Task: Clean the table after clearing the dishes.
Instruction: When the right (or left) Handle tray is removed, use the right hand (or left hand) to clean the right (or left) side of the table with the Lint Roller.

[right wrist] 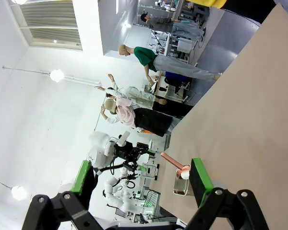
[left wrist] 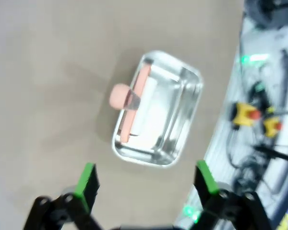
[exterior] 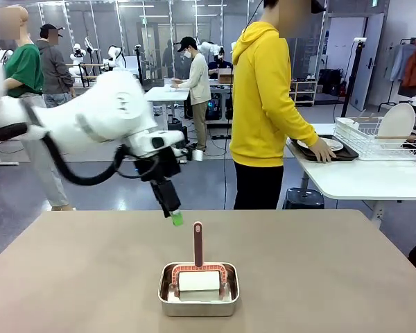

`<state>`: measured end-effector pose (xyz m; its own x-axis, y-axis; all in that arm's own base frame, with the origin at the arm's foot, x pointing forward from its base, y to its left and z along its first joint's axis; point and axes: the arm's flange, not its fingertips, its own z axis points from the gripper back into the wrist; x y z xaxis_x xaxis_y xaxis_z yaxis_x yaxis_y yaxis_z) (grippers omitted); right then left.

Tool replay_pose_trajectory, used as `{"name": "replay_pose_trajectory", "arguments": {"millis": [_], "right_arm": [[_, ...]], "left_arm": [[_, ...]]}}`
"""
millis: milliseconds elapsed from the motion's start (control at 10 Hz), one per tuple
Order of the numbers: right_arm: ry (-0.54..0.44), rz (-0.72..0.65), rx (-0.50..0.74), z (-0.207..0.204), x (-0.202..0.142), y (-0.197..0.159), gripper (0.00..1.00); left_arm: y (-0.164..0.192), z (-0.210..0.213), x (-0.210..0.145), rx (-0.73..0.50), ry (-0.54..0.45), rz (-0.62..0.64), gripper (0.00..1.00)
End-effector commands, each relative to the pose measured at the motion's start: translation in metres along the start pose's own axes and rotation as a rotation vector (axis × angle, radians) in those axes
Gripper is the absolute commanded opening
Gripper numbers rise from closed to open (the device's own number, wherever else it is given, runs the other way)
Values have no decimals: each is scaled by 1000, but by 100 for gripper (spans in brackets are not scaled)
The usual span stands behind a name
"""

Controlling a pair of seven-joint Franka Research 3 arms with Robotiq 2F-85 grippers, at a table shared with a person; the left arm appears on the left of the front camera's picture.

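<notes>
The beige table carries a small steel pan holding a white roller with a reddish-brown upright handle. My left gripper hangs open just above and left of that handle. In the left wrist view it looks down on the pan, with nothing between its green pads. My right gripper is open and empty, off the table's side, with the pan far off. On the white side table, a person in a yellow hoodie rests a hand on a dark tray with a white plate.
A wire rack on the white table holds another white plate. The person stands just beyond the table's far edge. Cables and equipment lie on a white surface past the table edge near the pan.
</notes>
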<state>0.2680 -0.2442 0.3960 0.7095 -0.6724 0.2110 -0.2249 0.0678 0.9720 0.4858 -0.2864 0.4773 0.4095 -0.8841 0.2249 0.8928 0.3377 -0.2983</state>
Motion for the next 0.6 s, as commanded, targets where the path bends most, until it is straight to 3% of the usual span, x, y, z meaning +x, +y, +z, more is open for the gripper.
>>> {"name": "replay_pose_trajectory", "arguments": {"millis": [0, 500], "right_arm": [[5, 6, 6, 1, -3, 3, 100], [5, 6, 6, 1, -3, 3, 100]], "left_arm": [[15, 3, 52, 4, 202, -93, 100], [30, -30, 102, -92, 398, -247, 100]]}}
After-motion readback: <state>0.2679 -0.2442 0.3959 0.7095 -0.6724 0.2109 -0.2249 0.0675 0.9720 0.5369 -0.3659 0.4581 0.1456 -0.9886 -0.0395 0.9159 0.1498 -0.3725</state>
